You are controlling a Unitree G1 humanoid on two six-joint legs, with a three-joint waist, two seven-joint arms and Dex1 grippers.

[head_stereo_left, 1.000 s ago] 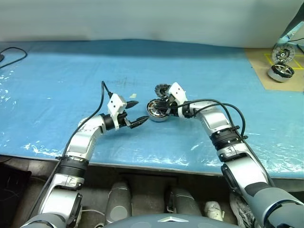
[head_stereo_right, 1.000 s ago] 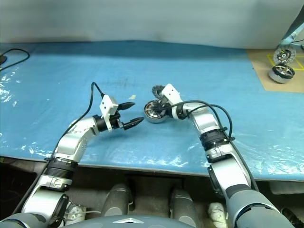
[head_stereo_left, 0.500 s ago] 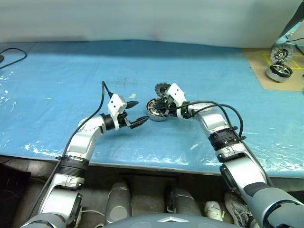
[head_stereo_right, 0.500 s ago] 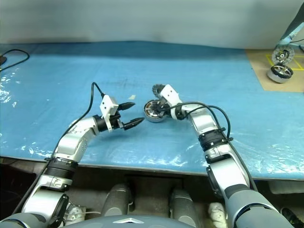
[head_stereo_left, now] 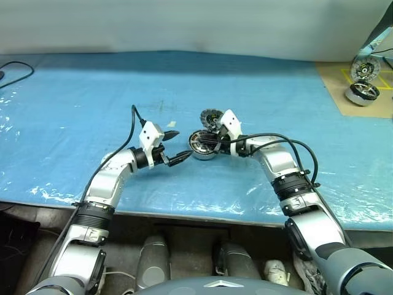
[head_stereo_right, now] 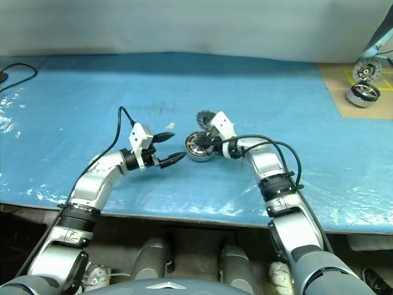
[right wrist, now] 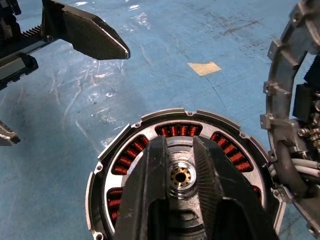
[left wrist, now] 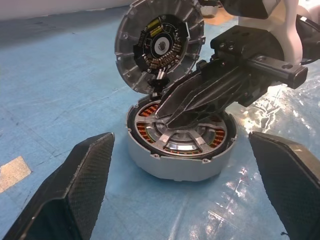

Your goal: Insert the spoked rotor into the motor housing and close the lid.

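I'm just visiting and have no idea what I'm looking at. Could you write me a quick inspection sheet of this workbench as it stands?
Surface: blue plastic sheet, wrinkled and shiny, over the table.
Job's things: motor housing sits flat, copper windings showing, a spoked part already inside; lid stands open, hinged at the rim.
Clutter: small pale tape scrap on the sheet.
Grippers: left gripper open, beside the housing, touching nothing; right gripper fingertips slightly apart, down over the housing's hub.
Cables: black cable at far left.
Surroundings: one silver motor with its lid open on a brown board at far right.
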